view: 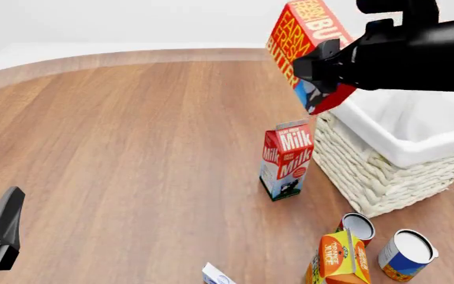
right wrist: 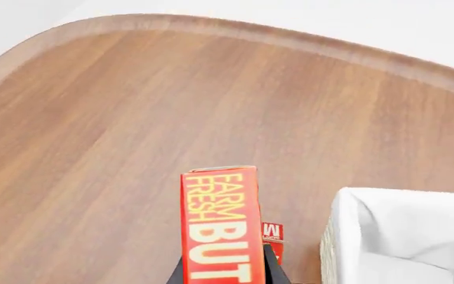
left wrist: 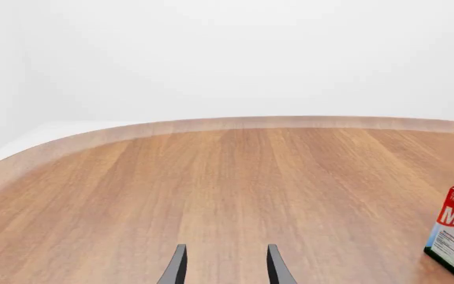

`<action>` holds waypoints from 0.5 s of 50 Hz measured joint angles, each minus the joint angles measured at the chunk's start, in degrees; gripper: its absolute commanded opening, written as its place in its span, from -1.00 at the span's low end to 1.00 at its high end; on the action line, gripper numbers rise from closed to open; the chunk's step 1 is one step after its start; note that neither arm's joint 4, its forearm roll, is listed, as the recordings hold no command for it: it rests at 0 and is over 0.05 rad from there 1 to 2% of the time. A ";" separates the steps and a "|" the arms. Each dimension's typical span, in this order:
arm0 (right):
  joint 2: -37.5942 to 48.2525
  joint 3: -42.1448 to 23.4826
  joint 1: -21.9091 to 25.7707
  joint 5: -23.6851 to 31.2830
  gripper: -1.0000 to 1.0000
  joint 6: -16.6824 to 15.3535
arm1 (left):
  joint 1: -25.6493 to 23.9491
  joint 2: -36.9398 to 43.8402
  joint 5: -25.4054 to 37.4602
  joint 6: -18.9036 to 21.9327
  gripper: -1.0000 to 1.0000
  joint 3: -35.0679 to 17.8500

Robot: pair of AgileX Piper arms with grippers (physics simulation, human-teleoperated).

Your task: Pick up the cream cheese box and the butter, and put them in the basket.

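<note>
- right gripper (view: 321, 62) clamps butter (view: 302, 41), upper right, beside basket (view: 416, 151); not dropped yet
- left gripper (left wrist: 225, 266) jaws apart, empty
- cream cheese (view: 217, 276) untouched, bottom edge

Front view looks down from above and behind the arms. Both wrist cameras face across the table (left wrist: 211, 189); all three share the milk carton (view: 286, 160).

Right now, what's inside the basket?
Only the white cloth liner shows inside the basket. The right hand, holding the butter, covers its far part, and the floor isn't visible.
</note>
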 measured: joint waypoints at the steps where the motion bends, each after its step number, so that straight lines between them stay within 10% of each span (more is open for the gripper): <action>1: -0.33 0.05 -0.48 0.00 -1.00 0.17 | 0.00 0.00 0.00 0.00 1.00 0.00; 25: -5.15 0.19 -11.80 0.15 -1.00 6.93 | 0.00 0.00 0.00 0.00 1.00 0.00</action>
